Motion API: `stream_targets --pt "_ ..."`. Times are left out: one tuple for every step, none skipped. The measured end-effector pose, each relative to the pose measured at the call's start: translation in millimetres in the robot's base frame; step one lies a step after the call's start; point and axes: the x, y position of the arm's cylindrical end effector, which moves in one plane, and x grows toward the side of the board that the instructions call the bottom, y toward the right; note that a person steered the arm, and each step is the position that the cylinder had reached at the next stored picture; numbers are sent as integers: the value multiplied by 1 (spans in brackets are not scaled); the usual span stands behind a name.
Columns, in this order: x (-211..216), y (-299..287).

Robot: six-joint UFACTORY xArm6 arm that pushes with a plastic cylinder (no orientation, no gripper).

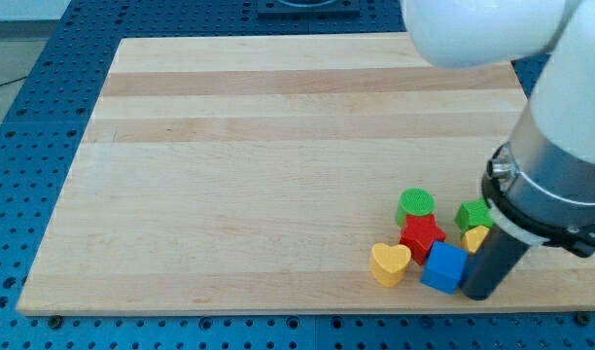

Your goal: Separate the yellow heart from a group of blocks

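The yellow heart [390, 263] lies near the view's bottom right, at the left end of a tight cluster. Beside it are a red star [421, 234], a blue cube [444, 267], a green round block [415, 205], a green block [472, 215] and a small yellow block [475, 238]. My tip [479, 293] is at the end of the dark rod, right of the blue cube and touching or almost touching it, below the small yellow block. The heart touches or nearly touches the red star and the blue cube.
The wooden board [278, 165] lies on a blue perforated table [25, 146]. The cluster sits close to the board's bottom edge. The arm's white and grey body [560, 146] covers the board's right side.
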Motion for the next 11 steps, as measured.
stream_targets --pt "0 -26" --pt "0 -60" --pt "-3 -93" --pt "-23 -115" --pt "-59 -135" --pt "-87 -167" --pt "-89 -186" --pt "-87 -205" --pt "-102 -214" --pt "-134 -214" --pt "-159 -214"
